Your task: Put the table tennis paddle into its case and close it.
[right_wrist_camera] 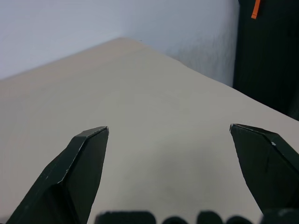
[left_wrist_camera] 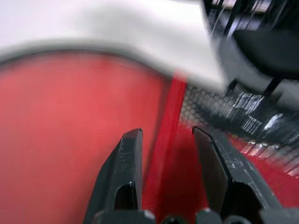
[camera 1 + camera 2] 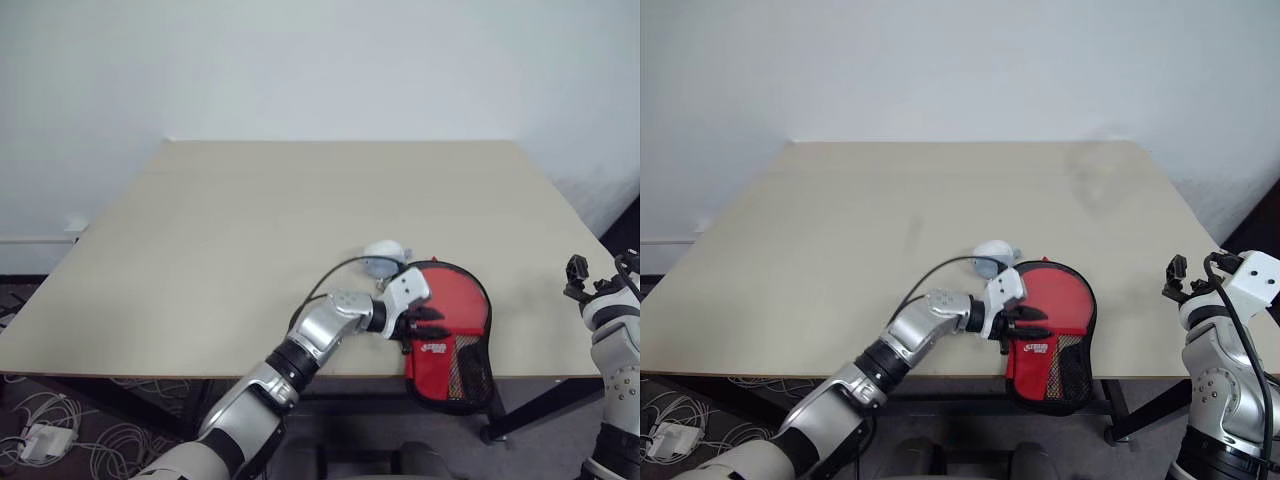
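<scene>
At the tabletop's (image 3: pixel 250 230) near edge: the case (image 3: pixel 470 375) with the red table tennis paddle (image 3: pixel 455 305) inside, long axis running toward the robot, narrow end overhanging the edge. Left gripper (image 2: pixel 167 140) right over it, jaws partly apart astride a red ridge, clamped on nothing visible. Right gripper (image 1: pixel 170 135) well off to the side, jaws spread wide, empty. Just behind the case, a small white and pale-blue object and black cable (image 3: pixel 330 275).

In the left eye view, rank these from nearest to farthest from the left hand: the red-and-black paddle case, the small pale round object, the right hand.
1. Red-and-black paddle case: directly at the left hand, at the table's near edge.
2. Small pale round object: just behind the hand.
3. Right hand: over the table, near its right edge.
</scene>
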Controlling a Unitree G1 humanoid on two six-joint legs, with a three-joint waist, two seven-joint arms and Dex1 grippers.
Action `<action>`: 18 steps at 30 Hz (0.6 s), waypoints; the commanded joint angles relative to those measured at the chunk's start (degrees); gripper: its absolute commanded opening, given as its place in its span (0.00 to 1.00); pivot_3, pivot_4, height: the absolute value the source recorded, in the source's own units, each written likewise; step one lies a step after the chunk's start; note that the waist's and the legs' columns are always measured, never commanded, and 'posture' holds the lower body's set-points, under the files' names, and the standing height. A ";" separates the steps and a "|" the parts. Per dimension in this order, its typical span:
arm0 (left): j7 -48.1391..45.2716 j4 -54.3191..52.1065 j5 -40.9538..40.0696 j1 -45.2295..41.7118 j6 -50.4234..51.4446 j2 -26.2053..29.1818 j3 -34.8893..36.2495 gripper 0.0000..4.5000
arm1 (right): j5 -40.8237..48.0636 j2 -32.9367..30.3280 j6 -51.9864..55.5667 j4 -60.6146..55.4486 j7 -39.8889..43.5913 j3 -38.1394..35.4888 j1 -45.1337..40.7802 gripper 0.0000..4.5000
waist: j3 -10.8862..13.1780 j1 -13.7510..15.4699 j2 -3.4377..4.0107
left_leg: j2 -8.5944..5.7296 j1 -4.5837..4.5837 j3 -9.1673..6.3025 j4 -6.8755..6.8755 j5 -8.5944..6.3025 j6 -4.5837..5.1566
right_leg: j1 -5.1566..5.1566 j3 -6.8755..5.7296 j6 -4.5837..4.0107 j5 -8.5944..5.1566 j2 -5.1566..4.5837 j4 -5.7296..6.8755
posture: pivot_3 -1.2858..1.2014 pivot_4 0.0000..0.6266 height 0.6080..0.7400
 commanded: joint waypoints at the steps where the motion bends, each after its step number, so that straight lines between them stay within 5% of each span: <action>1: 0.80 5.31 3.70 -0.26 -5.31 -0.95 1.09 0.38 | 0.01 -1.25 -0.11 -1.27 1.13 0.23 -1.29 1.00 | 0.00 0.07 -0.01 | 0.00 -0.01 0.01 0.02 0.00 0.00 | 0.02 0.00 0.00 0.00 -0.02 -0.01 | 0.52 0.00 0.91; 18: -0.11 7.72 11.12 1.40 -4.06 -0.95 1.90 0.38 | 3.70 -1.80 3.48 -0.35 5.83 4.11 -7.00 1.00 | -0.05 -0.04 0.00 | -0.01 0.06 -0.01 0.04 -0.01 0.02 | 0.08 0.01 0.04 0.01 0.00 0.00 | 0.52 0.00 0.91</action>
